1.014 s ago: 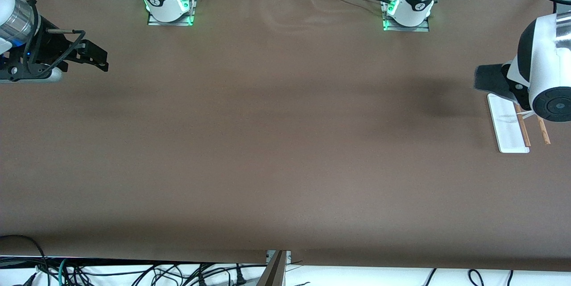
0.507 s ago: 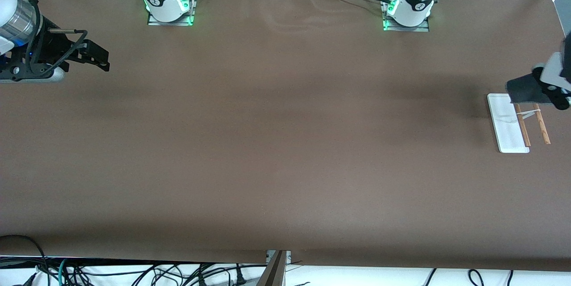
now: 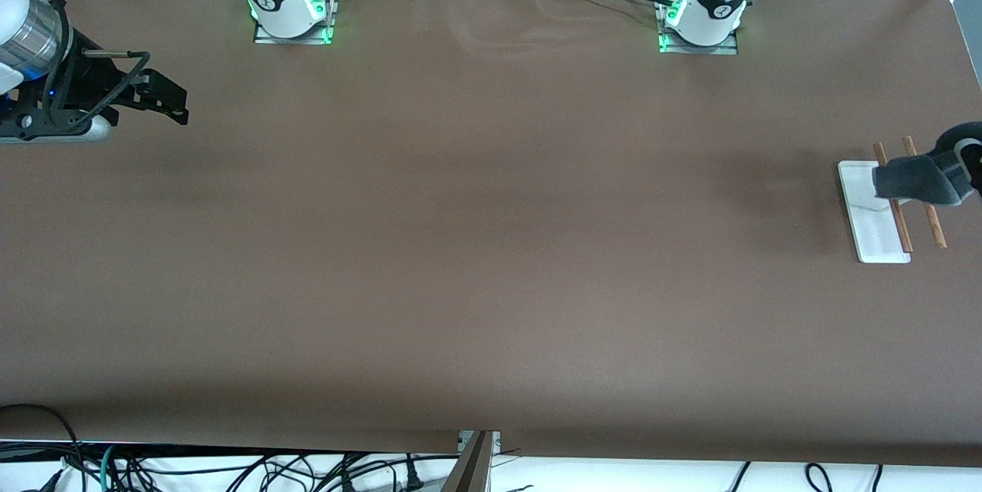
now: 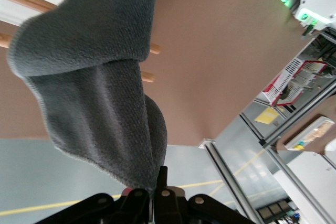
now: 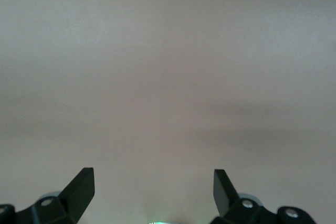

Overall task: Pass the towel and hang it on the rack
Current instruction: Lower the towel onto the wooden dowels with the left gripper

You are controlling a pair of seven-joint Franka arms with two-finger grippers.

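Observation:
The towel (image 3: 909, 179) shows its dark grey side and lies draped across the two brown rods (image 3: 902, 227) of the rack, above the rack's white base (image 3: 871, 235) at the left arm's end of the table. My left gripper (image 3: 959, 166) is shut on one end of the towel, at the outer side of the rods. In the left wrist view the towel (image 4: 100, 82) folds over both rods (image 4: 152, 49) and runs down into my shut left gripper (image 4: 157, 190). My right gripper (image 3: 170, 102) is open and empty over the right arm's end of the table; it waits.
The brown tabletop (image 3: 491, 246) is bare between the two arms. The arm bases (image 3: 291, 8) stand along the table's edge farthest from the front camera. Cables (image 3: 230, 473) hang below the nearest edge. The right wrist view shows only my open right gripper (image 5: 153, 184) over bare table.
My left gripper has carried the towel from beside the rack's end to over the rods and lowered it onto them. The left arm has swung mostly out of view. The right arm has not moved.

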